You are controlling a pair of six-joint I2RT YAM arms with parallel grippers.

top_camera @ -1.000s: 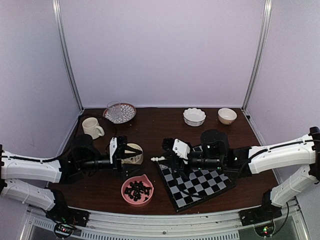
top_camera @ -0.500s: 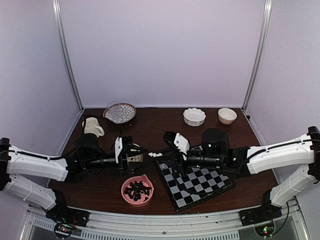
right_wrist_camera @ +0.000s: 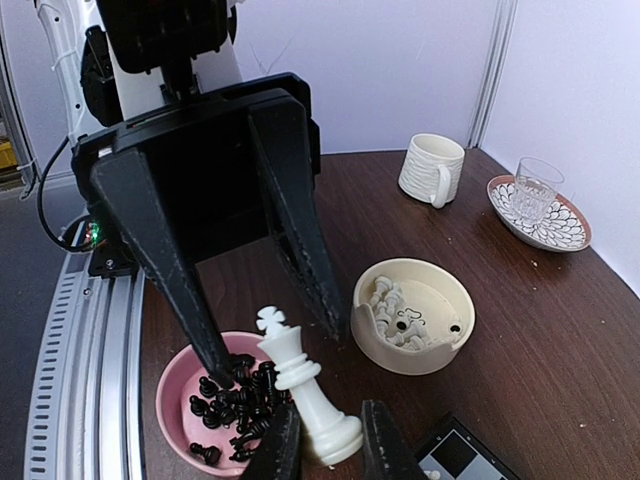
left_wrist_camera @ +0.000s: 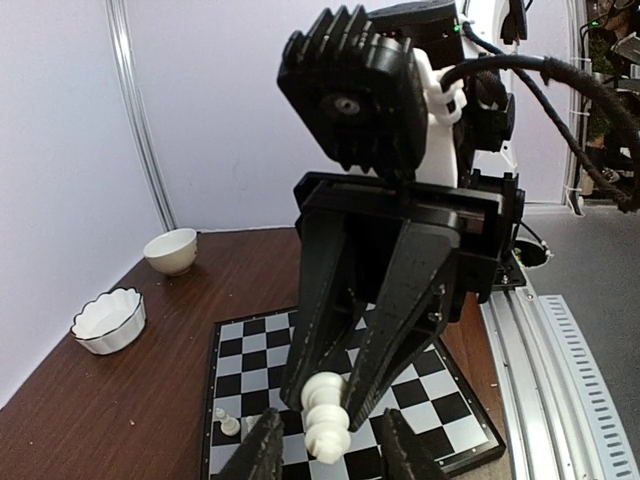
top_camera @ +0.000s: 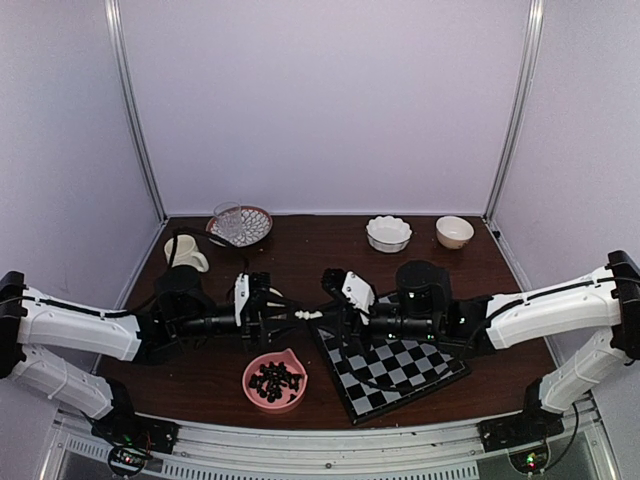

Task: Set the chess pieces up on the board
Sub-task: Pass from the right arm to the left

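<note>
Cream king [right_wrist_camera: 300, 385] gripped by right claw [right_wrist_camera: 328, 445], head between left claw's [left_wrist_camera: 330, 448] jaws.

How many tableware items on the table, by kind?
Bowls: 4 (white scalloped bowl, small cream bowl, pink bowl of black chessmen, round cream bowl of white chessmen)
Ribbed cream mug: 1
Clear glass tumbler: 1
Patterned plate: 1
Total: 7
</note>
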